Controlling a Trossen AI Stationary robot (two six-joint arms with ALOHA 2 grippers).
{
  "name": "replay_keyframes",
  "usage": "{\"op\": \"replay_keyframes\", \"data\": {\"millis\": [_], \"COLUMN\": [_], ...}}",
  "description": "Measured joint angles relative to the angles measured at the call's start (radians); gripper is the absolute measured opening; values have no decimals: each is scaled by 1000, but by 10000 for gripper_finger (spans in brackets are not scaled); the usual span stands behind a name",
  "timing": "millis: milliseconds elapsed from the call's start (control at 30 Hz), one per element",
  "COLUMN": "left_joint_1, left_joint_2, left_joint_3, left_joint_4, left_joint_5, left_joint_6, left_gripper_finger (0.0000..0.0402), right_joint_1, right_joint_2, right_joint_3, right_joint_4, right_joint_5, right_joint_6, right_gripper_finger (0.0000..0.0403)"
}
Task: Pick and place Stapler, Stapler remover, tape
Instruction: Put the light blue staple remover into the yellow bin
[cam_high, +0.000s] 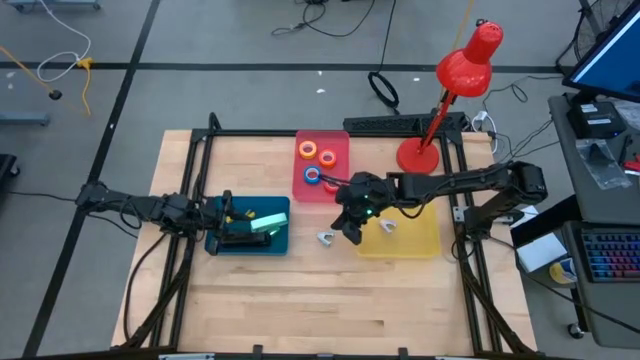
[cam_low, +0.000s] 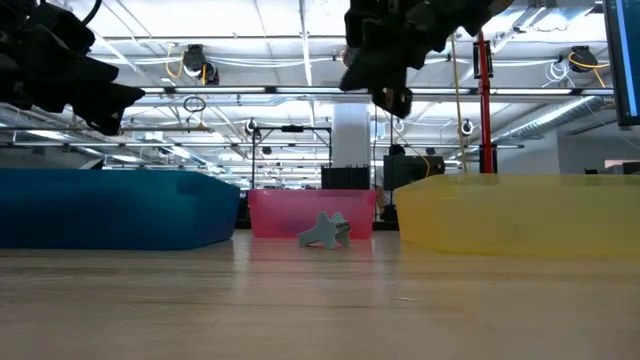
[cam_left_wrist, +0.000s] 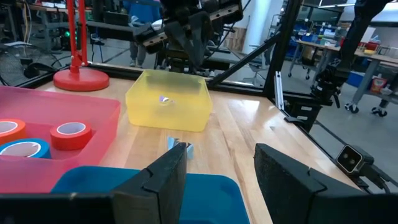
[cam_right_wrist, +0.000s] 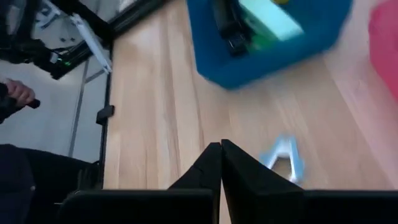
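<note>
The right gripper (cam_high: 350, 225) is hanging clenched and empty above the bare wood, in the gap between the blue tray (cam_high: 275, 243) and the yellow tray (cam_high: 425, 240). The stapler remover (cam_high: 326, 238), a small pale clawed piece, is lying on the table just beside and below those closed fingers, on the blue tray's side and a little toward the table's front edge. I cannot judge its long axis with any confidence. This arm is plainly the nearer one; the left gripper (cam_left_wrist: 217, 180) is waiting over the blue tray with its fingers parted, holding nothing. The tape (cam_high: 316, 163) rolls are sitting in the pink tray (cam_high: 342, 150). No brand or writing is readable anywhere.
</note>
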Motion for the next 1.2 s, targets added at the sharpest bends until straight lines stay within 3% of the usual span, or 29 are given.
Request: {"op": "replay_keyframes", "data": {"millis": [267,600,1000,1200], "left_joint_1": [0,0,0,0], "left_joint_2": [0,0,0,0], "left_joint_3": [0,0,0,0], "left_joint_4": [0,2,-3,-5], "left_joint_5": [0,1,3,3], "left_joint_6": [5,23,50,47], "left_gripper_finger": [186,186,186,186], "right_joint_1": [-5,-27,-65,-55], "right_joint_2": [58,334,400,395], "right_joint_3": [113,414,437,420], "right_joint_4": [-229,-487,-449,-445], "right_joint_5": [37,23,21,52], "right_joint_6": [-11,-161,-310,-353], "right_gripper_finger": [1,0,4,57]}}
